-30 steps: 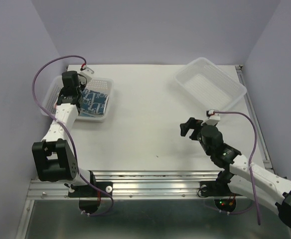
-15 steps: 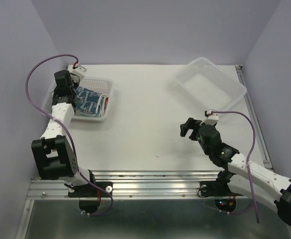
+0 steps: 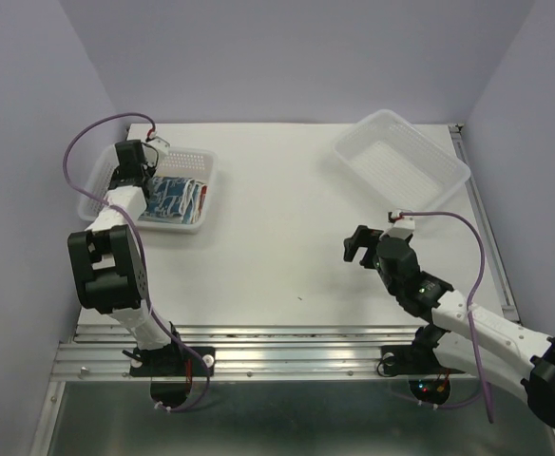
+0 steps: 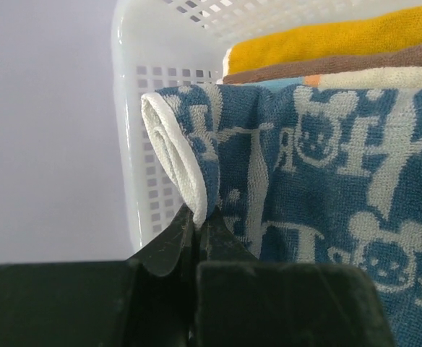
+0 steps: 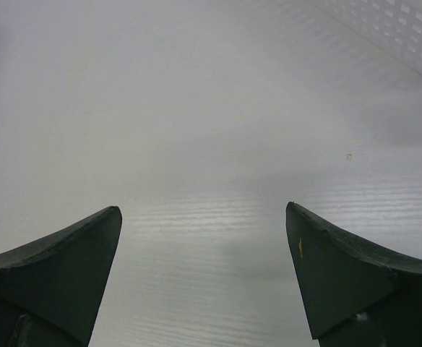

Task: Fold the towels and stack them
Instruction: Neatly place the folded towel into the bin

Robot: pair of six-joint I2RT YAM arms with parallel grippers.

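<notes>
Left tool (image 4: pixel 196 220) is pressed together on the rolled white hem of the blue-white towel (image 4: pixel 319 181), pinching just the corner of the fold. That towel lies on top of the pile in the left basket (image 4: pixel 135 108), at the far-left of the tabletop (image 3: pixel 287 218). The mustard towel (image 4: pixel 326 40) and a brown towel (image 4: pixel 326 66) show as folded edges past it in the same basket. Right tool (image 5: pixel 202 208) is spread wide, holds nothing, and hovers over bare tabletop well apart from the pile. The cloth looks like light, soft, floppy terry. It will likely sag and unfold once lifted, and it is not slippery or fragile. The hem is the thickest, firmest bit, so the corner grip is reasonable, though a single pinch lets the rest hang and drag. Obstacles: the left basket's perforated wall is just beside the pinch, so the cloth may catch there. The towels underneath may cling and shift with it. The right basket (image 3: pixel 401 157) sits at the far right, out of the way.
</notes>
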